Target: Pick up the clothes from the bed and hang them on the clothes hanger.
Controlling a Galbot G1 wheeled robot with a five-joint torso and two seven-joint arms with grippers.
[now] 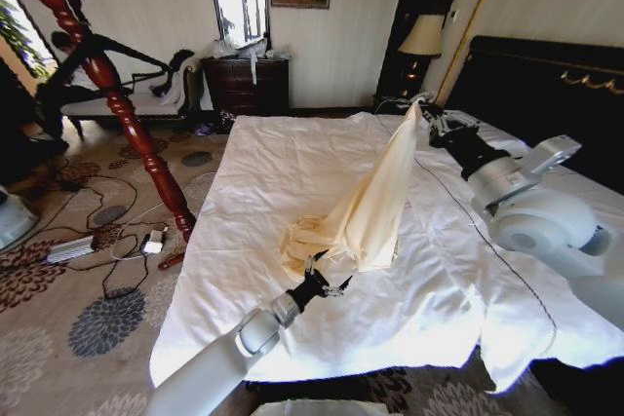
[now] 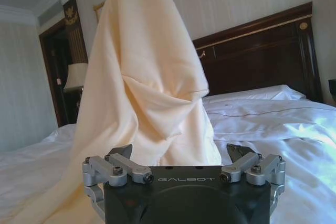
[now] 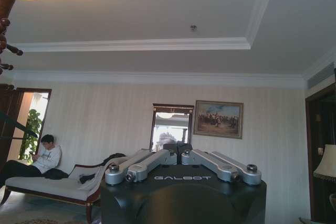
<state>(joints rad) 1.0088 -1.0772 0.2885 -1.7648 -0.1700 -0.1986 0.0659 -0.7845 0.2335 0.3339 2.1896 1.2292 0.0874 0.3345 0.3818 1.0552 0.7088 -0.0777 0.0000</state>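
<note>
The clothes (image 1: 366, 207), a cream long-sleeved top, hang in a tall cone over the bed (image 1: 283, 158). My right gripper (image 1: 426, 116) is shut on the top's upper end, holding it above the white sheet; in the right wrist view its fingers (image 3: 157, 157) meet at the tips. The lower folds of the top (image 2: 147, 87) still rest on the sheet. My left gripper (image 1: 329, 275) is low at that bottom edge, open (image 2: 179, 153), with the fabric just ahead of it. The black clothes hanger (image 1: 127, 49) hangs on the wooden stand at the far left.
A twisted red-brown coat stand (image 1: 122, 104) rises left of the bed. Cables and a power strip (image 1: 73, 248) lie on the patterned carpet. The black headboard (image 1: 546, 85) is on the right, with a dresser (image 1: 244, 85) and a lamp (image 1: 422, 36) by the far wall.
</note>
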